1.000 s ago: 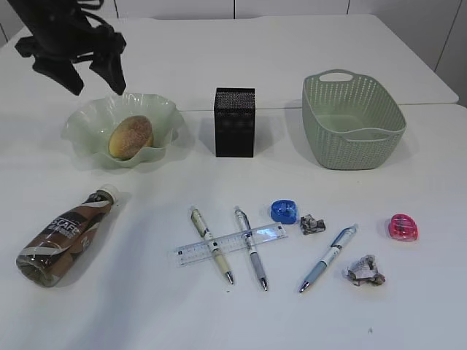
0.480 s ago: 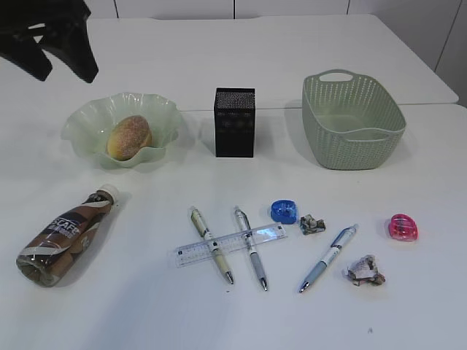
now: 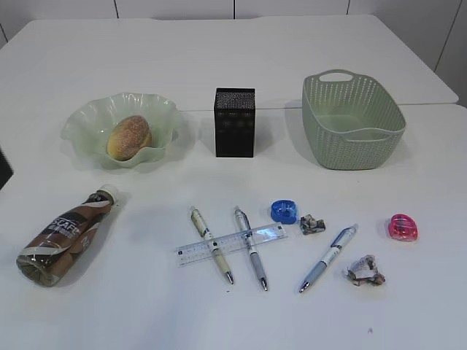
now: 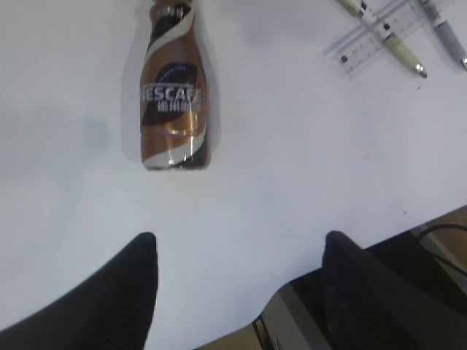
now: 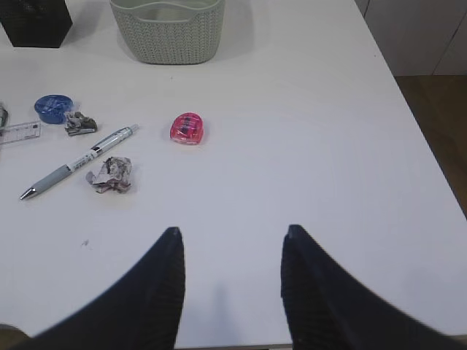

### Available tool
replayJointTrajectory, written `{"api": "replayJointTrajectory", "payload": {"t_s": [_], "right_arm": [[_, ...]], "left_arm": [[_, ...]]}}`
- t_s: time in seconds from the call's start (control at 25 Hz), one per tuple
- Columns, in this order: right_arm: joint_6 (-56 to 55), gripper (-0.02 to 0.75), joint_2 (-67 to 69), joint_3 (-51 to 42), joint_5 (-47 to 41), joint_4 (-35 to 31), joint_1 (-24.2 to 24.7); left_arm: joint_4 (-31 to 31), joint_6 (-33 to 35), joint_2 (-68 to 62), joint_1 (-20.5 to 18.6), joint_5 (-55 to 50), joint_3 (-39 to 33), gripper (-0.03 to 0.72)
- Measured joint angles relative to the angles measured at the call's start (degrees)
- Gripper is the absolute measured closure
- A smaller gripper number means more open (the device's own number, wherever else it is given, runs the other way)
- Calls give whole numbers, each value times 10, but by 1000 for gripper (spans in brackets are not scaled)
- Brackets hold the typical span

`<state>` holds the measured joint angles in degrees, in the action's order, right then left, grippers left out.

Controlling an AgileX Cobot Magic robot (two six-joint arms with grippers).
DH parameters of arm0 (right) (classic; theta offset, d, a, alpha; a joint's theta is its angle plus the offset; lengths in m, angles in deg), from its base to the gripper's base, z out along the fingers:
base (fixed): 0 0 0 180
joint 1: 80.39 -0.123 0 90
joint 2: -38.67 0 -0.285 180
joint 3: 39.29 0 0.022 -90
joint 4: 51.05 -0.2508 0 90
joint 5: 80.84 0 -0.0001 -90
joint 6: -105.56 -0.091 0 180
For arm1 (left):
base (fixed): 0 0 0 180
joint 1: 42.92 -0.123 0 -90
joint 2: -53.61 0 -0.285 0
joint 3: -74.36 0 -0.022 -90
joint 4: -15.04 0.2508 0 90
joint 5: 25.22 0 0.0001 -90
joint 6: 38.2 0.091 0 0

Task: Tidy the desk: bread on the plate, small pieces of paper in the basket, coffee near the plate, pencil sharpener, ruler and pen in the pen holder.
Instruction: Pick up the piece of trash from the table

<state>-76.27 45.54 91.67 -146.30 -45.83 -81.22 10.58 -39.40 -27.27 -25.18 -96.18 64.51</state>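
A round bread roll (image 3: pixel 130 136) lies in the green wavy plate (image 3: pixel 87 120). A brown coffee bottle (image 3: pixel 63 235) lies on its side at the left; it also shows in the left wrist view (image 4: pixel 174 98). Three pens (image 3: pixel 211 244) (image 3: pixel 250 246) (image 3: pixel 328 257) and a clear ruler (image 3: pixel 270 233) lie in front. A blue sharpener (image 3: pixel 284 211), a pink sharpener (image 3: pixel 403 227) and two paper scraps (image 3: pixel 312 224) (image 3: pixel 365 270) lie right of them. The black pen holder (image 3: pixel 234 122) and green basket (image 3: pixel 351 122) stand behind. My left gripper (image 4: pixel 237 244) is open, above the table's front edge. My right gripper (image 5: pixel 232 237) is open and empty.
The table's front edge (image 4: pixel 241 321) and a dark base lie below my left gripper. The table's right edge (image 5: pixel 423 146) borders a wooden floor. In the right wrist view the pink sharpener (image 5: pixel 187 129), a pen (image 5: pixel 80 160) and a paper scrap (image 5: pixel 109 175) lie ahead.
The left arm has drawn back from above the plate and left the exterior view, save a dark sliver at the left edge. Nothing on the table has moved.
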Motion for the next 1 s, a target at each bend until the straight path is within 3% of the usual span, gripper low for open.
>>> {"api": "replayJointTrajectory", "payload": {"t_s": [0.6,0.76,1.0], "right_arm": [[0,385,0,0,0,0,0],[0,385,0,0,0,0,0],[0,385,0,0,0,0,0]], "left_arm": [[-10,-2,315,0,105,-314,221],[-16,-2,367,0,112,-358,221],[-53,-2,394,0,118,-364,221]]}}
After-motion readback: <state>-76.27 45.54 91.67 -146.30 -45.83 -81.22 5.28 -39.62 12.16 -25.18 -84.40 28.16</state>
